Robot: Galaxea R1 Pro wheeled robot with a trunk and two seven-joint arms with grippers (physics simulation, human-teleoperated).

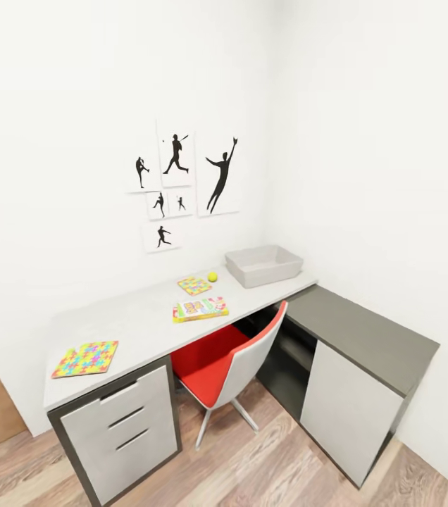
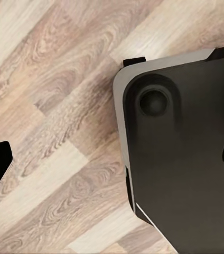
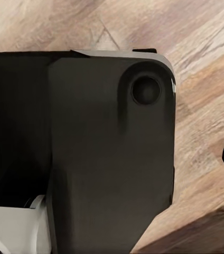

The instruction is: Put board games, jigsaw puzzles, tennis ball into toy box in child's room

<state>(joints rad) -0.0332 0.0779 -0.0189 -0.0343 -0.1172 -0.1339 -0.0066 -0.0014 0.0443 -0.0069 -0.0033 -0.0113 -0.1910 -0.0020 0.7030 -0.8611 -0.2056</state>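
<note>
Toys for collection lie spread along the bench (image 1: 132, 320), and the toy box (image 1: 264, 265) stands at its far end, tucked into the corner of the room where two white walls meet; it appears empty from this angle, so the task is judged to be at its start, with no board game from the bed in sight. Nearest the toy box is the tennis ball (image 1: 213, 277), just beside the smaller jigsaw puzzle (image 1: 194, 285). Further from the toy box, at the front edge of the bench, lies one board game (image 1: 200, 309), flat and face up. The larger jigsaw puzzle (image 1: 86, 358) lies well apart from the toy box, at the opposite end of the bench above the white drawer unit (image 1: 122, 429). A red-and-white chair (image 1: 229, 364) is pushed partly under the bench directly below the board game; it is judged to block a close approach to the middle of the bench. A lower dark cabinet (image 1: 365, 338) adjoins the bench beside the toy box and limits access from that side. Black sports silhouettes (image 1: 182, 179) hang on the wall above. Both wrist views look down at the wood floor (image 2: 48, 106) and the robot's dark base (image 3: 91, 159); whether each pincer is apart or together cannot be told.
</note>
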